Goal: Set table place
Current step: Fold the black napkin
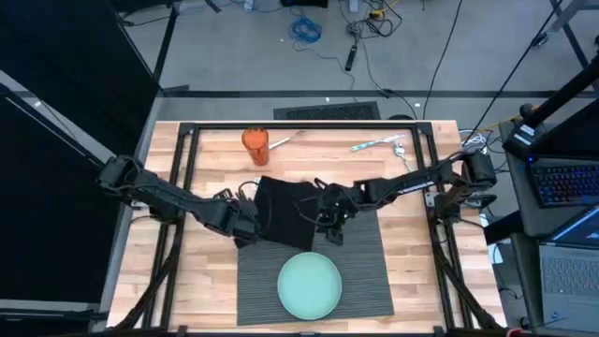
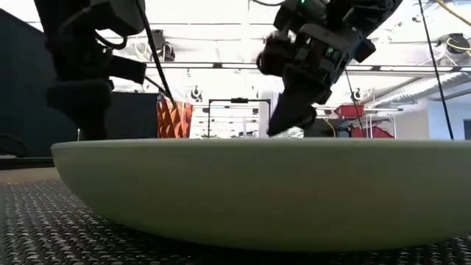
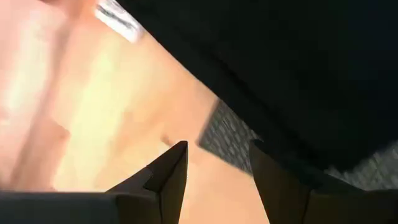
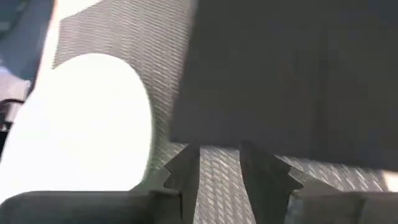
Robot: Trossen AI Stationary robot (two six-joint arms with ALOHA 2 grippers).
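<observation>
We see two dark, slender jointed arms with black cables along their links. The left gripper (image 3: 214,165) ends in two black wedge-shaped fingers (image 3: 168,171) with pointed tips. The right gripper (image 4: 217,165) has similar dark, tapered fingers (image 4: 183,171).

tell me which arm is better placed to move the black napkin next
Probably either: the left gripper sits open at the black napkin's left edge, and the right gripper open at its right edge.

plate (image 1: 310,285): on placemat (image 1: 365,253), near edge
napkin (image 1: 281,211): overlapping placemat's far left corner
cup (image 1: 255,143): on table (image 1: 211,271), behind napkin
</observation>
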